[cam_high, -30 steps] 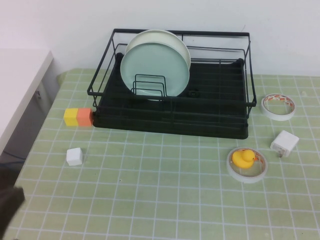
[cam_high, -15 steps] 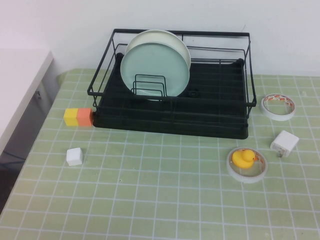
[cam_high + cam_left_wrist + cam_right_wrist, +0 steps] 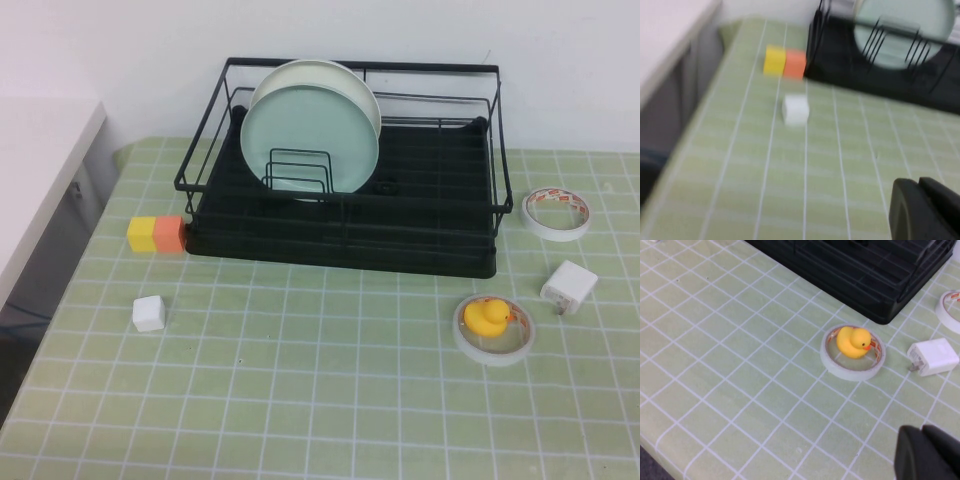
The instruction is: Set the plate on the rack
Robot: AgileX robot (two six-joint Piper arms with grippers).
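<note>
The pale mint-green plate (image 3: 311, 133) already stands upright in the rack (image 3: 345, 235), upper centre of the high view, leaning on a cream plate (image 3: 362, 88), well away from both the closed left gripper (image 3: 926, 210) and the right gripper (image 3: 930, 455), which is closed too

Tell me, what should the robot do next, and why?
Probably nothing but stay parked. The plate already stands upright in the rack, in front of a white plate. The left gripper is shut and empty above the table; the right gripper hangs well away from the duck.
</note>
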